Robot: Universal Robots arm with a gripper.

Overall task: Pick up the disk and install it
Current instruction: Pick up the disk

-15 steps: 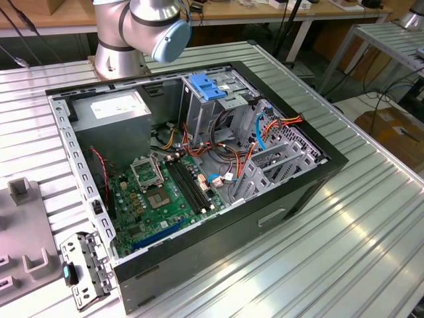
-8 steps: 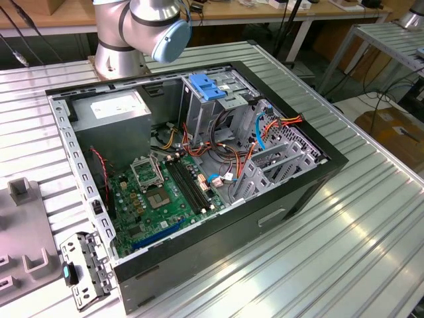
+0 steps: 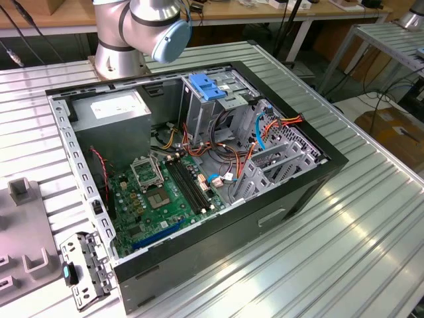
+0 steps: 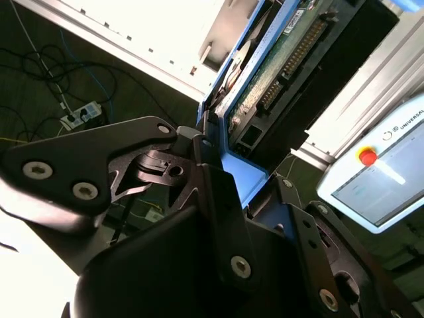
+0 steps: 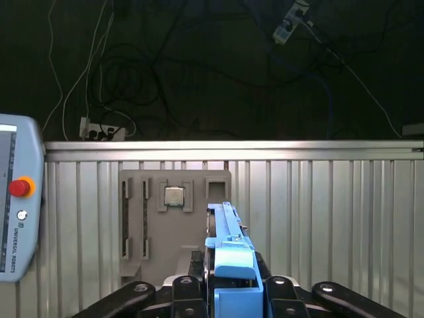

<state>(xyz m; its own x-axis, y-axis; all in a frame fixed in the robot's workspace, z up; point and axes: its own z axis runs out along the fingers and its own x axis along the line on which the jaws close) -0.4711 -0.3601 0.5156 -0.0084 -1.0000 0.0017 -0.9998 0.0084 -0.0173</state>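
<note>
Black metal gripper [image 5: 228,295] sits right at the lens in both wrist views, jaws clamped on the disk [image 4: 285,56], a flat dark rectangular hard drive. The second wrist view shows its green circuit board [image 4: 255,93] bare, with the black fingers [image 4: 222,199] pinching one end. In the first wrist view the blue plastic side rail [image 5: 230,255] runs out ahead of the grip.

Drive is held edge-on, off any surface, over the ribbed aluminium table [image 5: 331,218]. Beyond it lies the grey slotted fixture tray [image 5: 142,228] with a small square silver chip [image 5: 173,196] in a pocket. White-and-blue teach pendant [image 5: 13,218] is near the tray.

My read: pick is done, this is the carry to the open black computer case [image 3: 324,165]. Likely target is the bare metal drive cage [image 3: 199,116] under the blue plastic latch [image 3: 211,88]; can't tell which bay.

Doing it well:
- Grip looks end-on with a long overhang. Move slow, no sharp wrist turns, or the drive may pivot in the pads.
- Rails should meet the cage guides square.
- Orange and red cable bundle [image 3: 232,159] lies just beside the cage: snag risk.
- No load on the exposed board.
</note>
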